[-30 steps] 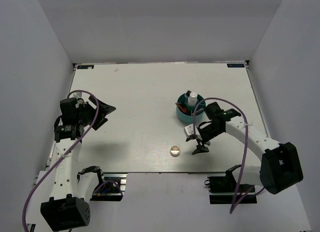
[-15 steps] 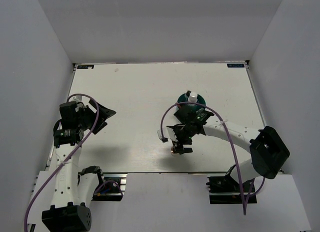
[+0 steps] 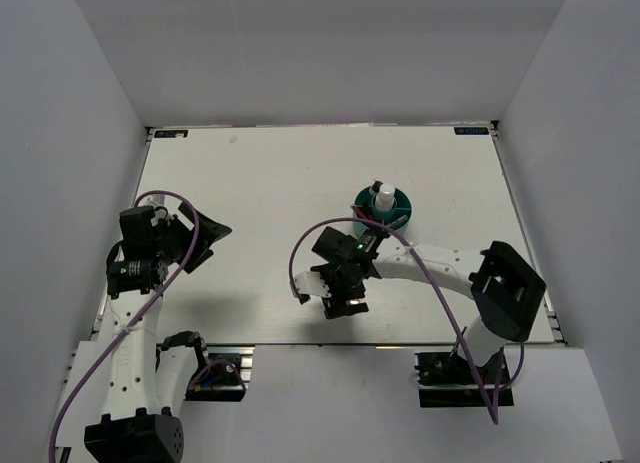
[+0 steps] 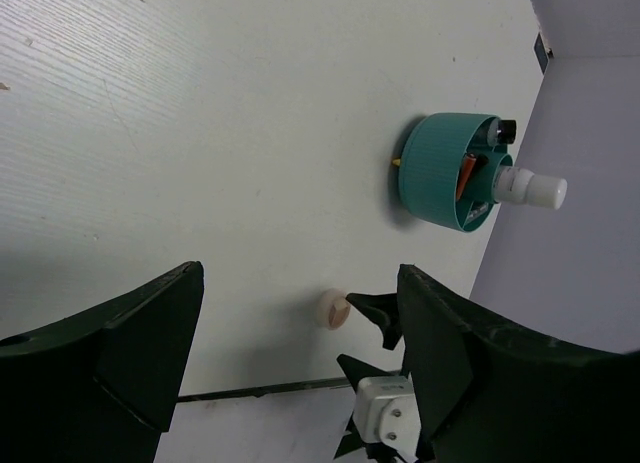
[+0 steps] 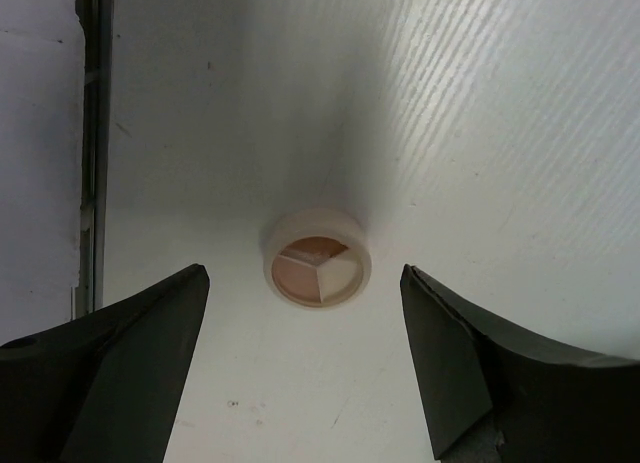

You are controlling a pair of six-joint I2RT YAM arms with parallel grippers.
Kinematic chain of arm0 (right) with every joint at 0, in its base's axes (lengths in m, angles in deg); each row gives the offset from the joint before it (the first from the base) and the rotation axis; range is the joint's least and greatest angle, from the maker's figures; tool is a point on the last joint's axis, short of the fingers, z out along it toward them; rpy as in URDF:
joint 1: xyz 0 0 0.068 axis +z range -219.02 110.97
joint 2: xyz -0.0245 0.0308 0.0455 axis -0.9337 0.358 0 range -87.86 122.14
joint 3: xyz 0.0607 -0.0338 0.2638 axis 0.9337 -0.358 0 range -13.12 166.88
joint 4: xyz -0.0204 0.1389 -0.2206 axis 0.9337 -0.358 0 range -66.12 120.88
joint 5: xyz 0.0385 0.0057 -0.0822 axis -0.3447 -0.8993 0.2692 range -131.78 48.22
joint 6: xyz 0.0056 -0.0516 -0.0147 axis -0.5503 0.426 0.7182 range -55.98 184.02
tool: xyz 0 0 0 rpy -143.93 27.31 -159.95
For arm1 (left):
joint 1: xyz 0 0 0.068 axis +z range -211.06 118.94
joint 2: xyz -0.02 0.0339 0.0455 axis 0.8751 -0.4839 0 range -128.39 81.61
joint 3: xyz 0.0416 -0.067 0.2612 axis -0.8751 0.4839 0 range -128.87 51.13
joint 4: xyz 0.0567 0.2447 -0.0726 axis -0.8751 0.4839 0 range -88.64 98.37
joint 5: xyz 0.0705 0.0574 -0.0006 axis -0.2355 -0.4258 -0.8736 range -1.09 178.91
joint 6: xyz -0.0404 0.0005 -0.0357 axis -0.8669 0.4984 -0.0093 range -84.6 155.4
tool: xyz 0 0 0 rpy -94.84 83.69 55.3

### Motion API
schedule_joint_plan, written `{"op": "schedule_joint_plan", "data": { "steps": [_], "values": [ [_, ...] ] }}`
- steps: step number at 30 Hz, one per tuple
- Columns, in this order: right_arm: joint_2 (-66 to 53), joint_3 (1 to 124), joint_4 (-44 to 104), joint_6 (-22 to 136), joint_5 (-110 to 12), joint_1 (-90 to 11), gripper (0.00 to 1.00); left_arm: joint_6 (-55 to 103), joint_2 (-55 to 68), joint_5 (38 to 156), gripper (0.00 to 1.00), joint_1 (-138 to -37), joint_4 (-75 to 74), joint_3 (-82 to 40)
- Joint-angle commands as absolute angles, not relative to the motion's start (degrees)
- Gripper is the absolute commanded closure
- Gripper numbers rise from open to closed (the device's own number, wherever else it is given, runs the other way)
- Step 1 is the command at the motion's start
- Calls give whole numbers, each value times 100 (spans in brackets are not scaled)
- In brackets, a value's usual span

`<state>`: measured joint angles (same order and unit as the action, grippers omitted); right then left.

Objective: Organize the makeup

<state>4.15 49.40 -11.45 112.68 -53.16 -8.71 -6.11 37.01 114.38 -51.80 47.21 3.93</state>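
A round cream compact (image 5: 318, 257) with three powder shades lies on the white table near the front edge. My right gripper (image 5: 305, 273) is open just above it, one finger on each side, not touching. In the top view the right gripper (image 3: 342, 299) hides the compact. The compact also shows in the left wrist view (image 4: 332, 310). The teal divided cup (image 3: 397, 219) holds a white-capped bottle (image 3: 384, 195), a red stick (image 4: 466, 175) and a black stick (image 4: 505, 130). My left gripper (image 3: 205, 233) is open and empty at the left, far from them.
The table's front edge (image 5: 92, 153) runs just left of the compact in the right wrist view. The right arm's purple cable (image 3: 300, 263) loops over the table beside the gripper. White walls enclose the back and sides.
My right gripper has swung left from beside the cup to over the compact, which it now covers in the top view. The left arm has barely shifted.
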Motion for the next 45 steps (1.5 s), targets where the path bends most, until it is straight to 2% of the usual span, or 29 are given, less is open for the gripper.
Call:
{"op": "schedule_joint_plan", "data": {
  "steps": [1, 16, 38, 41, 43, 44, 45],
  "values": [
    [741, 5262, -1517, 11087, -4891, -663, 17, -503, 3802, 11396, 12, -5148, 4786, 288],
    [1189, 4893, -902, 10717, -3510, -364, 20, -450, 3864, 11352, 12, -5148, 4883, 244],
    [1532, 5025, -1043, 10796, -3589, -65, 22, -441, 4030, 11334, 12, -5148, 5058, 253],
    [1585, 5025, -1061, 10831, -3589, -47, 28, -441, 4057, 11343, 12, -5148, 5076, 253],
    [1603, 5034, -1087, 10840, -3633, -47, 36, -441, 4057, 11325, 12, -5148, 5085, 262],
    [1620, 5051, -1104, 10831, -3694, -64, 46, -441, 4074, 11325, 12, -5148, 5102, 262],
    [1620, 5078, -1131, 10823, -3712, -47, 50, -441, 4083, 11334, 12, -5148, 5111, 262]
  ]
}}
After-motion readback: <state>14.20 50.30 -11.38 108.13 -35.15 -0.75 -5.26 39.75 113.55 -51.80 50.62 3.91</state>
